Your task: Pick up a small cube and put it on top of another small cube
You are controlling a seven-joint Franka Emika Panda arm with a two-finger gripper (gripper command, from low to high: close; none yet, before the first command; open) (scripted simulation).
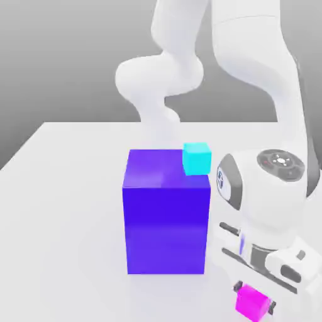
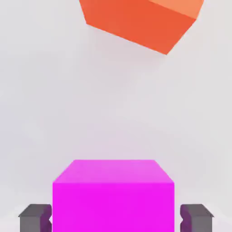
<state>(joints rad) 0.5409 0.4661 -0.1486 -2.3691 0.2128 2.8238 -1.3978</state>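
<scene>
The claw (image 1: 254,304) pinches the magenta cube (image 2: 113,197) by 2 flat opposite sides beside the blue block (image 1: 166,214); it looks light, rigid and glossy, so slippery.

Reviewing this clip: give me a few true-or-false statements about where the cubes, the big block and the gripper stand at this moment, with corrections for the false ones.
1. The gripper is shut on the magenta cube. True.
2. The cyan cube shows at the far upper corner of the big blue block, on the exterior view's right. True.
3. The magenta cube sits on top of the big blue block. False: it is low beside the block, on the exterior view's right, between the gripper's fingers.
4. The hand view shows a yellow cube beyond the magenta one. False: that cube is the orange cube.
</scene>
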